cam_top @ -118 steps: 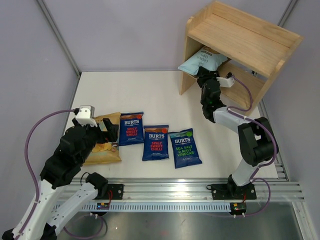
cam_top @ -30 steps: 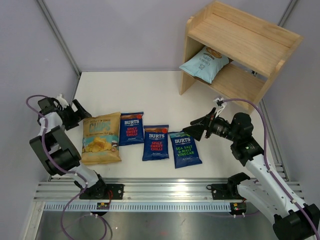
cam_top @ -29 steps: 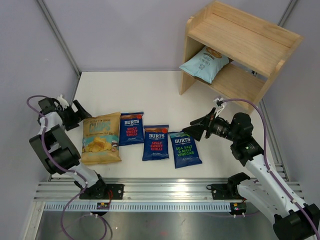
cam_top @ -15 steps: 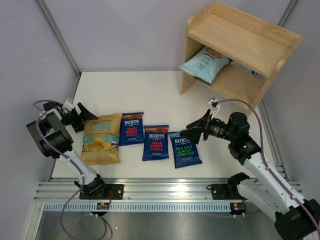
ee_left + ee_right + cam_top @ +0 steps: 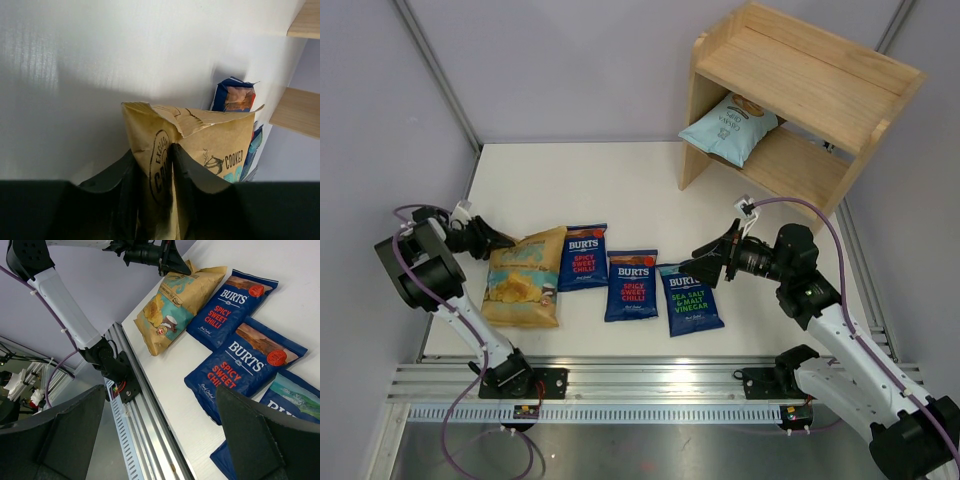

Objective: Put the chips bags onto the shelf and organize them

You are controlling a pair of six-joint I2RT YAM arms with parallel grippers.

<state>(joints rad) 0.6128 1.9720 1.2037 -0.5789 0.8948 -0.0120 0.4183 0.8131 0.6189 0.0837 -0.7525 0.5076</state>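
Far left | left hand (image 5: 504, 241) slanted down, pinching yellow bag (image 5: 525, 285) top edge

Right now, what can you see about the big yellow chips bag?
The big yellow bag looks like crinkly tan-yellow paper, with a teal patch, a picture of chips and the word "Cooked" on it. It lies face up on the white table, leftmost in the row, close beside a dark-blue Burts bag. Its top edge is crumpled and pinched between the jaws of the left gripper.
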